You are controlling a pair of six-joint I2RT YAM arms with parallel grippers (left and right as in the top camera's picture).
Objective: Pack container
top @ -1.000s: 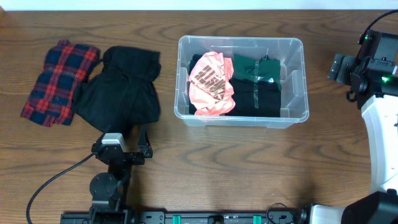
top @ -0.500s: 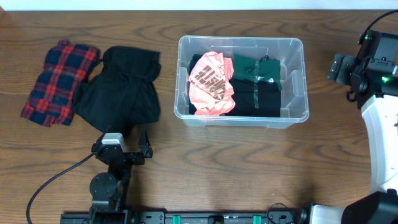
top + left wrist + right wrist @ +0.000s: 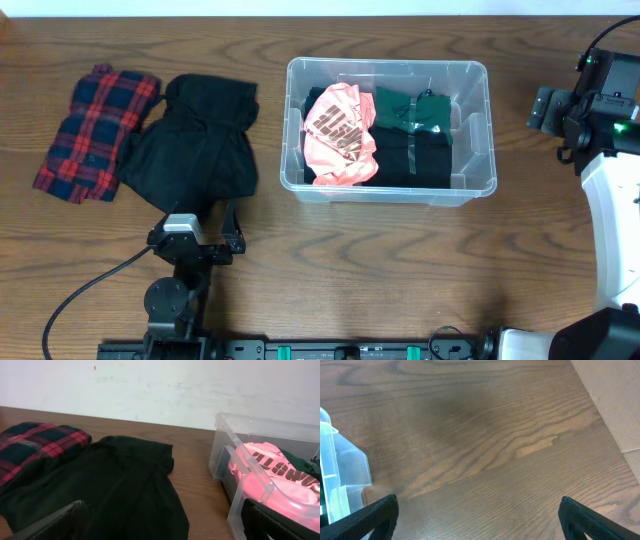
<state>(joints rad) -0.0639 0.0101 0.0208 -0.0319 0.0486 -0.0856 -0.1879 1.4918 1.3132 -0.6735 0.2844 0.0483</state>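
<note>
Only overhead shows the whole container (image 3: 390,63); wrist views show left gripper (image 3: 165,525) and right gripper (image 3: 480,520) gaping wide, empty.

Clear plastic container (image 3: 388,64). Inside: pink garment (image 3: 338,135) with dark lettering, possibly brownish; dark green garment (image 3: 410,108); black folded garment (image 3: 412,160). Brown table (image 3: 400,265), darker wood grain. Plain black cloth (image 3: 195,145). Plaid shirt (image 3: 95,130): red and navy check.
</note>
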